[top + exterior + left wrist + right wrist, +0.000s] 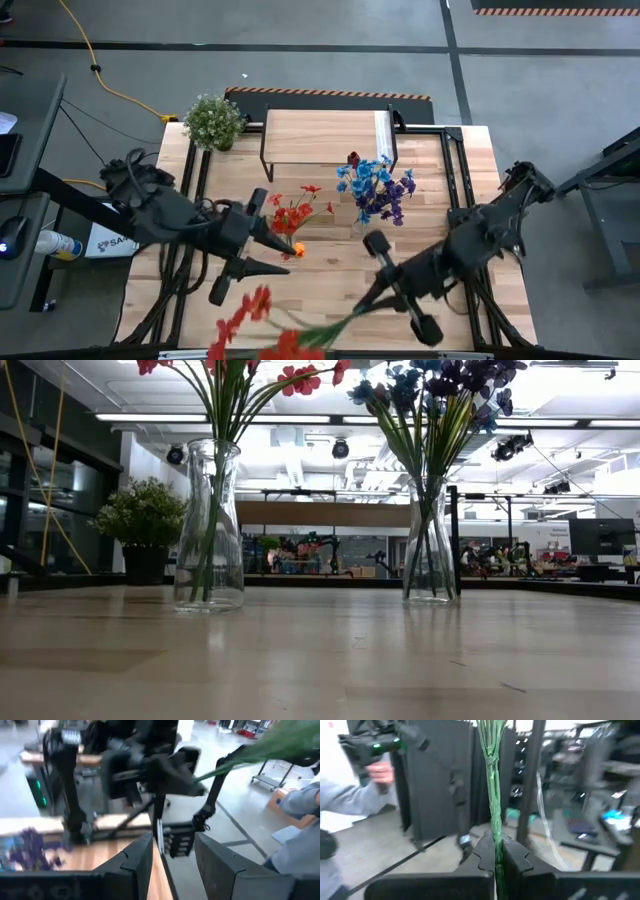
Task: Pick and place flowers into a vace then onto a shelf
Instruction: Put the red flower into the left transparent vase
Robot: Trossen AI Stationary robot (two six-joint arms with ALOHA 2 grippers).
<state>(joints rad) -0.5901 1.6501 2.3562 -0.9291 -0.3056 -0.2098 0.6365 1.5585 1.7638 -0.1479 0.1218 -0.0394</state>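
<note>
My right gripper is shut on a bunch of red flowers with green stems, held in the air over the table's near edge. My left gripper stands open and holds nothing, just to the left of a glass vase with red flowers and an orange bloom. A second glass vase holds blue and purple flowers. Both vases stand upright on the table. The shelf stands on the table's far side. Neither gripper shows in the low view. My right gripper pinches the bundled green stems between its two fingers, near the stems' bare end. The fingers lie about level and point toward the table's near left. The stems run on past the fingertips along the fingers. The bunch is lifted clear, its red blooms farthest from the gripper.
A bushy potted plant stands at the table's far left corner beside the shelf. A person in a grey sleeve stands beyond the table's edge. Bare wood lies between the vases and the near edge.
</note>
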